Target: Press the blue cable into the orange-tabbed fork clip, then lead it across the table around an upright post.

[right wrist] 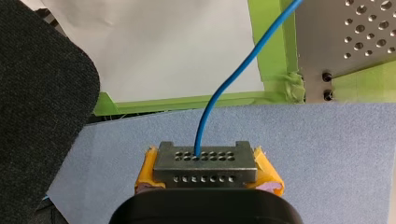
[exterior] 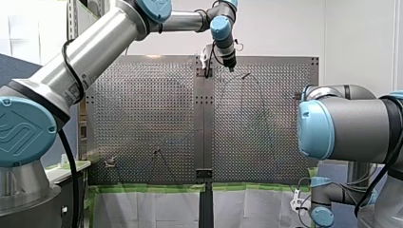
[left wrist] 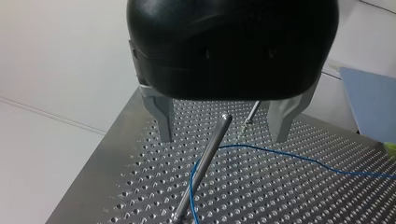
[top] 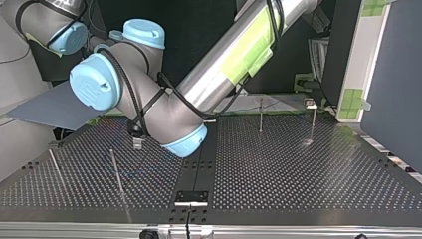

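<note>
**Cable at the post: routing step in hand**

The blue cable (left wrist: 261, 150) lies on the perforated bench (left wrist: 289, 196). It runs in across the bench and bends just beside the foot of an upright post (left wrist: 206, 158); whether it touches the post I cannot tell. Further along, the cable leaves the bench's edge and ends in my right pincer (right wrist: 205, 163). That pincer's yellow-padded fingers are closed on a grey metal block with holes, which the cable runs into, over a blue-grey mat (right wrist: 303, 140). My left pincer (left wrist: 223, 138) hangs by the post with its metal fingers spread. The post's tip shows between and ahead of them, and they grip nothing.

From this I judge the work to be in its second step, leading the cable around the post. I cannot make out the orange-tabbed fork clip in any view, so I cannot say whether the cable is seated there. The next move seems to call for even tension from my right arm, so that the bend hugs the post. My left arm should stay off the cable. No tray, bin or other container shows.
</note>
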Tool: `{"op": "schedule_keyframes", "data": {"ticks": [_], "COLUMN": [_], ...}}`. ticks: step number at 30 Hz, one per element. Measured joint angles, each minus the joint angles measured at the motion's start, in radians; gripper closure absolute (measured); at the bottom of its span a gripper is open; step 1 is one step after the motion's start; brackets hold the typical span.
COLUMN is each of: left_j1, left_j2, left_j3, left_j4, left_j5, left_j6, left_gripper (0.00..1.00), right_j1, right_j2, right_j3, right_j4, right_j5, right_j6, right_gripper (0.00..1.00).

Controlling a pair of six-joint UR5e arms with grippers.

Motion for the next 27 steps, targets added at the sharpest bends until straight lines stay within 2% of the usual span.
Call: {"op": "schedule_keyframes", "data": {"ticks": [10, 27], "left_j1": [-0.002, -0.002], "left_j2": [0.000, 0.000], "left_j3": [0.000, 0.000], "left_j4": [-0.013, -0.014], "left_j5": [-0.054, -0.047], "left_j6": [0.009, 0.008], "left_gripper": [0.01, 0.01], "right_j1": [0.003, 0.005], "right_j2": [0.000, 0.000], "right_j3": [0.000, 0.000], "right_j4": [0.000, 0.000], "right_j5": [-0.001, -0.001], "right_j6": [0.000, 0.000], "right_gripper": [1.00, 1.00]}}
